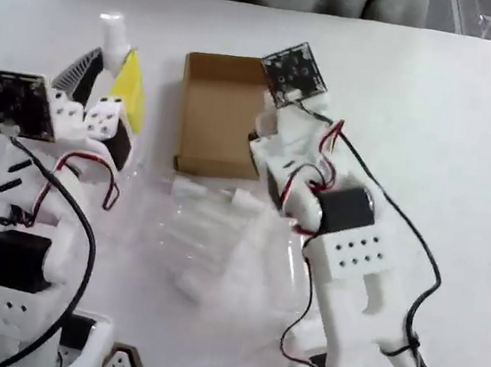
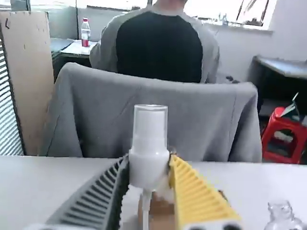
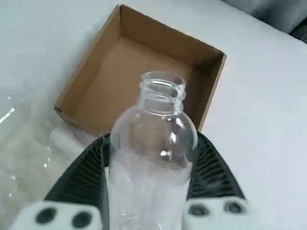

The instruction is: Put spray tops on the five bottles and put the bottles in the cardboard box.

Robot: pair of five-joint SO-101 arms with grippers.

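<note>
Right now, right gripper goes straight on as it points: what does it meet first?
Likely the cardboard box: the right gripper, shut on a clear bottle, points at its open inside. Bottle's mouth leads; depth is unclear.

Right wrist: bottle (image 3: 153,120) base cut off by the edge, flanks covered by the right end effector (image 3: 153,140). Left wrist: spray top (image 2: 149,148) tube runs off the edge; second bottle (image 2: 283,215) — body cut off too. High: clear pile (image 1: 220,243) on table (image 1: 452,110) blurred — count untellable; box (image 1: 213,117) corner hidden behind a camera board (image 1: 295,71).
</note>
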